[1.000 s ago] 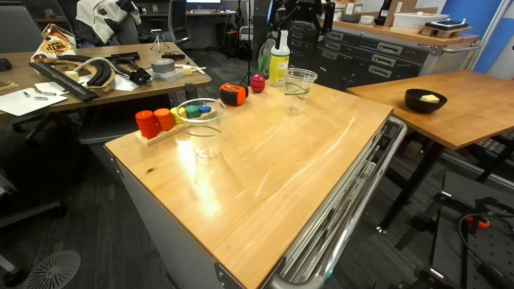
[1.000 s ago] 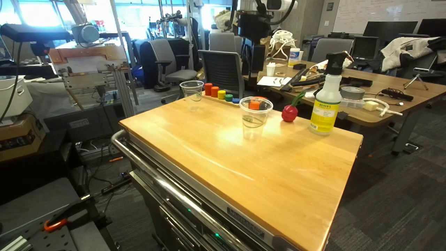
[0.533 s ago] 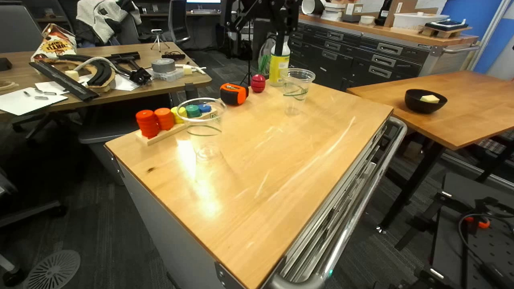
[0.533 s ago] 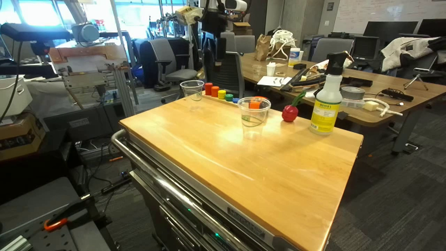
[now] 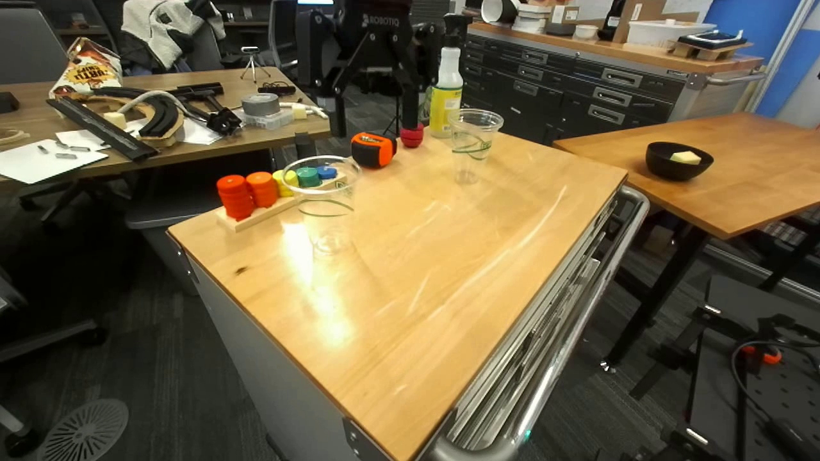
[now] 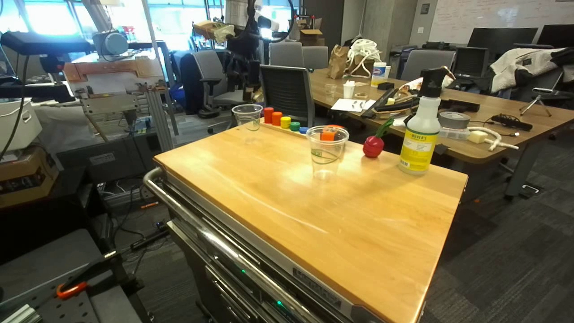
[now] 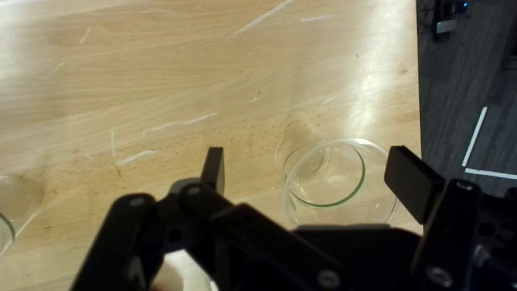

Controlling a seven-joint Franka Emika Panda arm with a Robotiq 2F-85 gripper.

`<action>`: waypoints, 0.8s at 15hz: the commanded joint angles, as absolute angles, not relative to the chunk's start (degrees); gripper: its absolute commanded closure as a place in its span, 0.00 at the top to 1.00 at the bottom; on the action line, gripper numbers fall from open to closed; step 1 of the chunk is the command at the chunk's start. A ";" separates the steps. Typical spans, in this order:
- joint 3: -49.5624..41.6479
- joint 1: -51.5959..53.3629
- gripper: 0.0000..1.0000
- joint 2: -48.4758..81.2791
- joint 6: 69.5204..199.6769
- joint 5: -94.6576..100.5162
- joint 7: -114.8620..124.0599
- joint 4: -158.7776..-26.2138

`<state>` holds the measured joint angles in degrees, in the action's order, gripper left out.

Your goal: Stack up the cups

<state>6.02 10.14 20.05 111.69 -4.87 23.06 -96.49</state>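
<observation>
A clear cup (image 5: 330, 214) stands upright beside the coloured blocks; it shows in both exterior views (image 6: 248, 120). Another clear cup (image 5: 474, 150) stands nearer the spray bottle, also in both exterior views (image 6: 326, 157). I make out only two separate cup shapes; whether a third is nested inside one I cannot tell. My gripper (image 5: 373, 121) is open and empty, in the air above the table. In the wrist view, the cup by the blocks (image 7: 343, 186) shows below and between the spread fingers (image 7: 311, 167), nearer the right finger. The other cup (image 7: 6, 228) is cut off at the left edge.
Coloured discs on a wooden rack (image 5: 256, 195), an orange-black tape measure (image 5: 373, 150), a red onion-like object (image 6: 373, 146) and a spray bottle (image 6: 419, 139) stand along the table's side. The wooden tabletop's edge (image 7: 418, 101) lies right of the gripper in the wrist view.
My open gripper has moved left in both exterior views, from above the cup near the bottle to above the cup by the blocks. The cup near the bottle shifted very slightly left at first.
</observation>
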 commanded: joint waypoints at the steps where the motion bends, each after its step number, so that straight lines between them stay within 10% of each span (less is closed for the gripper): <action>1: 5.87 11.40 1.00 22.37 112.29 -3.52 21.33 -94.89; 10: 4.10 11.88 1.00 28.61 117.93 -2.30 23.72 -91.72; 12: 3.86 11.81 0.74 29.63 117.94 -2.59 23.86 -90.90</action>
